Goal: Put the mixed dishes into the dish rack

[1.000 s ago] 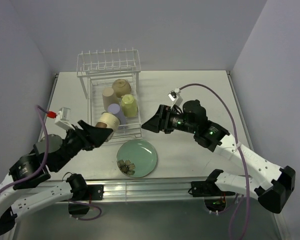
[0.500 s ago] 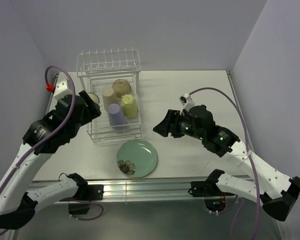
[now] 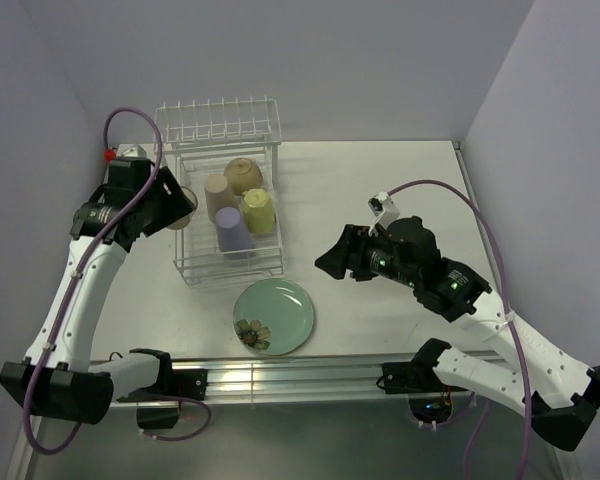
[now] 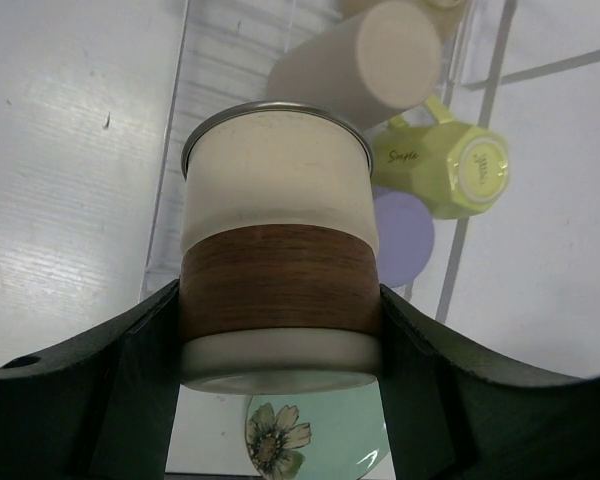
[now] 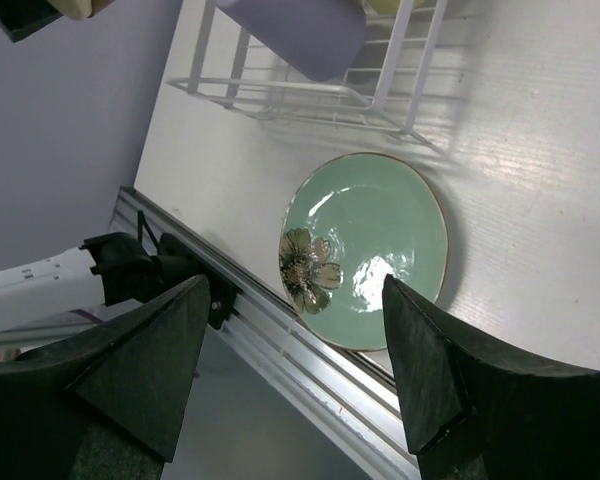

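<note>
Left claw (image 3: pixel 173 203) had swung to the dish rack's (image 3: pixel 218 125) 9 o'clock side, grasping the metal-rimmed cup (image 4: pixel 277 270) — right claw (image 3: pixel 330 258) hung released.

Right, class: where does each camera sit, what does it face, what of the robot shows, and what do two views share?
Top external: above, behind the bases, facing down on the table; both arms show.
Left wrist: on that wrist, facing down over the dish rack; its fingers grip a banded cup.
Right wrist: on that wrist, facing down at the mint plate; open fingers show.
Both wrists see that plate.
</note>
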Controlling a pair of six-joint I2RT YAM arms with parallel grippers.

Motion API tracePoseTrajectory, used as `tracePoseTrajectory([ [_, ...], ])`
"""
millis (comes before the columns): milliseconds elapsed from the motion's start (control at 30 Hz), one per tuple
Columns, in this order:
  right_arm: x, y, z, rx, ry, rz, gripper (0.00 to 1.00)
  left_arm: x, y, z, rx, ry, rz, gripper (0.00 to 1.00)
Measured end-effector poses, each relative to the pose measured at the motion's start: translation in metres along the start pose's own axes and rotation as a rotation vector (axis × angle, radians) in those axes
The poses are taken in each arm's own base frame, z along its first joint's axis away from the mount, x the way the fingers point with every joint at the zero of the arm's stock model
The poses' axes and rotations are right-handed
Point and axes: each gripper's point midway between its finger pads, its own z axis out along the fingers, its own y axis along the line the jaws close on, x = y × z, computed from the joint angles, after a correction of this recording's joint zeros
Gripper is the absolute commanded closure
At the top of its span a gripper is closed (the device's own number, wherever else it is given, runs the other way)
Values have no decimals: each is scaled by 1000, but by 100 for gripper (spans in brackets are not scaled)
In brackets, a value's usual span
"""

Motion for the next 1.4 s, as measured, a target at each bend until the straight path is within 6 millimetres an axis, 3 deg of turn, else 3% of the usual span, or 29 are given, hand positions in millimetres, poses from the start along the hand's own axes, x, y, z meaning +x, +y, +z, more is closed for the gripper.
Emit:
tracePoseTrajectory([
  [133,8,-7,1,11,14,2,23,19,8,20,-20,84,10,100],
  [333,20,-17,5,31,44,6,23,30,13,33,-36,130,30,100],
  [700,21,-18,5,30,43,5,23,69,34,71,-116,274,53,100],
  [1000,27,-24,7,43,56,8,24,76,36,85,-126,312,62,100],
  [1400,38,-32,14,55,87,12,24,103,46,112,-169,434,67,97],
])
